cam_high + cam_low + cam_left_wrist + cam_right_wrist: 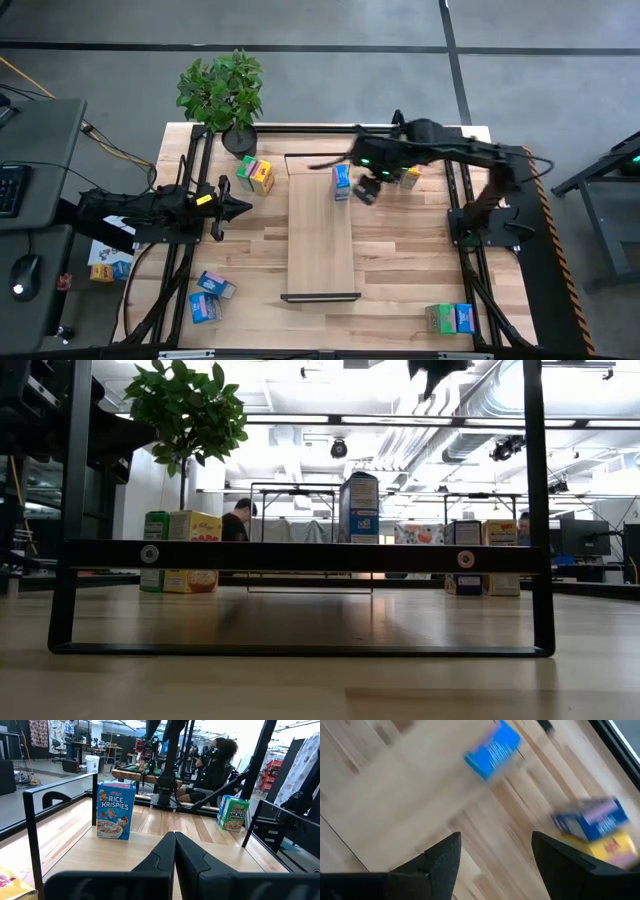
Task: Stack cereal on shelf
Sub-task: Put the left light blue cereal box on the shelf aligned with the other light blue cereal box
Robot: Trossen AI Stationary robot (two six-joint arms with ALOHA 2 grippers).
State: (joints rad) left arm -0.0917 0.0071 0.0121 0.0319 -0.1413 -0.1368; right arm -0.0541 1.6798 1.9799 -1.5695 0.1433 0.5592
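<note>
The shelf [320, 235] is a long light-wood board with black end brackets, lying in the middle of the table. A blue cereal box [342, 182] stands upright on its bottom on the shelf's far part. It also shows in the low view [360, 508] and in the left wrist view [116, 810]. My right gripper [368, 190] hangs open and empty just right of that box, above the shelf's right edge. In the right wrist view [495, 855] its fingers stand wide apart over bare wood. My left gripper [235, 208] is shut and empty left of the shelf, pointing at it [174, 840].
Green and yellow boxes [255, 175] stand at the far left by a potted plant [222, 90]. A yellow box [410, 178] lies right of the shelf. Two blue boxes [210, 297] lie near left, and a green and a blue one [450, 318] near right. Black frame bars edge both sides.
</note>
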